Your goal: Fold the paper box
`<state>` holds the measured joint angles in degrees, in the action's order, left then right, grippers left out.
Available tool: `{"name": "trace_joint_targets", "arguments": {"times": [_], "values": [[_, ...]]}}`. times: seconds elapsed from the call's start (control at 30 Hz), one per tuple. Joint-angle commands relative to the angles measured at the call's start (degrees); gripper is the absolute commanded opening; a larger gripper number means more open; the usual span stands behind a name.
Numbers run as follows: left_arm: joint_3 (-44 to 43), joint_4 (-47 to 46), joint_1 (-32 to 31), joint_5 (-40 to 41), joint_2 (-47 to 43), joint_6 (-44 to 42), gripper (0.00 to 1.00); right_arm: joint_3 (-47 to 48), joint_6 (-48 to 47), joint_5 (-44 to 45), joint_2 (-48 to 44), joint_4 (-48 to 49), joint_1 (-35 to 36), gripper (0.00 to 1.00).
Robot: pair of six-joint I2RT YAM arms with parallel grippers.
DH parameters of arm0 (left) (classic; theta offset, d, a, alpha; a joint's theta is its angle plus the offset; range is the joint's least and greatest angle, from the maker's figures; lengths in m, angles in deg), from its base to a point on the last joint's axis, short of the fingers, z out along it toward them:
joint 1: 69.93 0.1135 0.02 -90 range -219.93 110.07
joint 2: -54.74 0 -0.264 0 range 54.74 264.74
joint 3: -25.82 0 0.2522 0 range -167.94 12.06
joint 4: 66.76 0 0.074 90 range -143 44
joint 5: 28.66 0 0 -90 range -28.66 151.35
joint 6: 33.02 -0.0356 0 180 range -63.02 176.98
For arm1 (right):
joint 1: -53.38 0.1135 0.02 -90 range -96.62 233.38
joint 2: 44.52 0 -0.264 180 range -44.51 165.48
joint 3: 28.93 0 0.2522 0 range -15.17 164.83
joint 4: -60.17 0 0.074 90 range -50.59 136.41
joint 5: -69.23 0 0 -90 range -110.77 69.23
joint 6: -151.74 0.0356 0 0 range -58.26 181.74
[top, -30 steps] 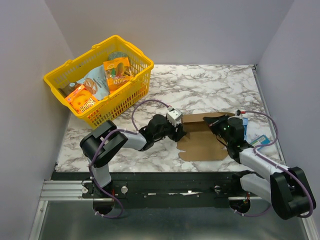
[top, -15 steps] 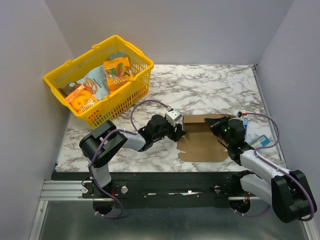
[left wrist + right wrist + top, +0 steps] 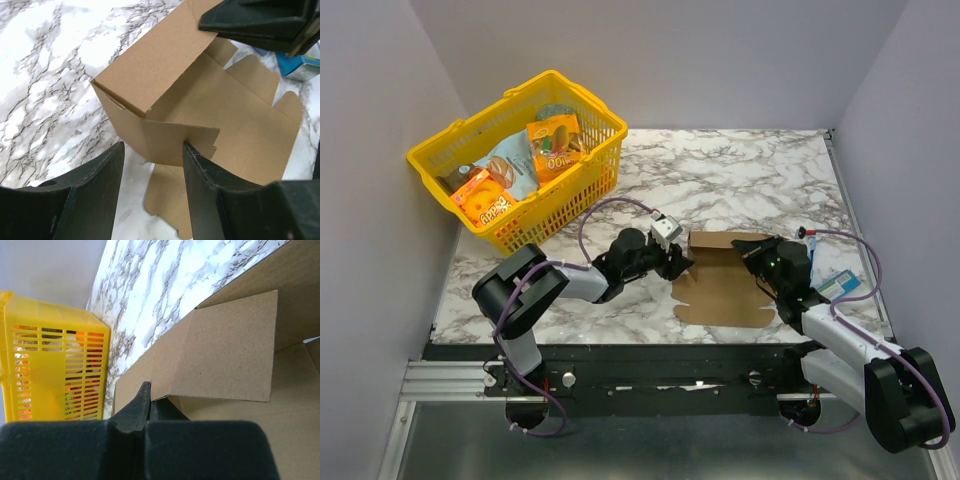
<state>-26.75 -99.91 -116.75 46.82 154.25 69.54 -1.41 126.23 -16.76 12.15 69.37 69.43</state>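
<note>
The paper box (image 3: 725, 285) is a plain brown cardboard sheet lying on the marble table, with its far wall folded upright. In the left wrist view the raised wall (image 3: 160, 65) ends in a corner flap. My left gripper (image 3: 152, 150) is open around that corner. Its right finger (image 3: 210, 190) touches the flap, and a gap shows at the left finger (image 3: 90, 190). My right gripper (image 3: 149, 390) is shut, its tips pressed at the fold of the raised wall (image 3: 225, 355). From above, the left gripper (image 3: 680, 262) and right gripper (image 3: 760, 255) flank the box.
A yellow basket (image 3: 590, 100) with printed snack packs stands at the back left, also seen as the basket (image 3: 50, 365) in the right wrist view. A small blue packet (image 3: 840, 283) lies right of the box. Side walls enclose the table.
The left jaws have narrowed a little around the box corner. The box and the left wrist have barely moved. The right gripper stays shut at the wall.
</note>
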Motion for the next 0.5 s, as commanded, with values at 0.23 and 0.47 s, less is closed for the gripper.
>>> {"name": "trace_joint_targets", "arguments": {"times": [0.23,0.47], "values": [[-0.12,-8.11,2.35,-8.24,-0.72,6.43,0.58,-1.46,-3.4,2.58,-0.41,-5.65,0.29,0.0],[-2.15,-6.79,2.62,-8.16,2.54,5.46,0.57,-1.19,-3.58,2.23,0.03,-5.47,0.29,0.0]]}}
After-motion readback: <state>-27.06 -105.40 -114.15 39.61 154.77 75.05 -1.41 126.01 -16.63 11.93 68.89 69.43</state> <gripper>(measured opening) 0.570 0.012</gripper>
